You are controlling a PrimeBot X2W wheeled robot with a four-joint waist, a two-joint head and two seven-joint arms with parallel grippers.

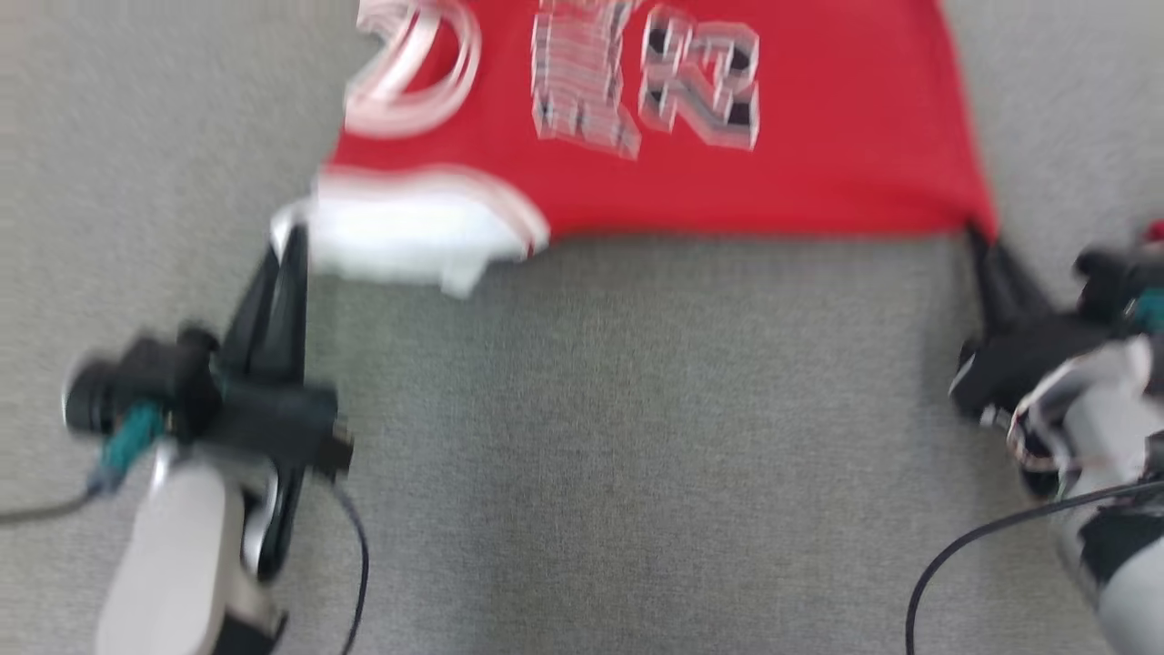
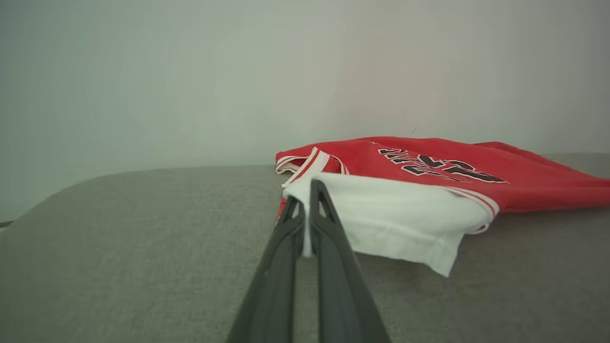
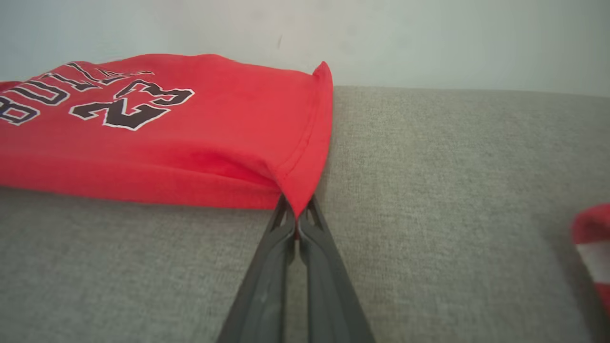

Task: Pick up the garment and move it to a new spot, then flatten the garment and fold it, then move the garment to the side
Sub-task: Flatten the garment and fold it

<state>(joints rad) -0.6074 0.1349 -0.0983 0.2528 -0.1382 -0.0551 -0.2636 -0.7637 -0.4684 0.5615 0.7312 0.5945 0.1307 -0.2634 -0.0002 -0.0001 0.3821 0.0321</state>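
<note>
L hand point(image 1: 295, 235) clamped on garment point(image 1: 727, 182) at its white corner; R hand point(image 1: 976, 231) clamped on red corner.

Jersey point(image 1: 818, 136): red, spread across the top of your view; its print is blurred.
Sleeve point(image 1: 391, 236): white, at the jersey's near-left corner.
Left hand point(image 1: 293, 238): your fingers are pinched on the sleeve's edge.
Right hand point(image 1: 975, 232): clamped on the red near-right corner.
Surface point(image 1: 637, 437): grey fabric under the jersey.
</note>
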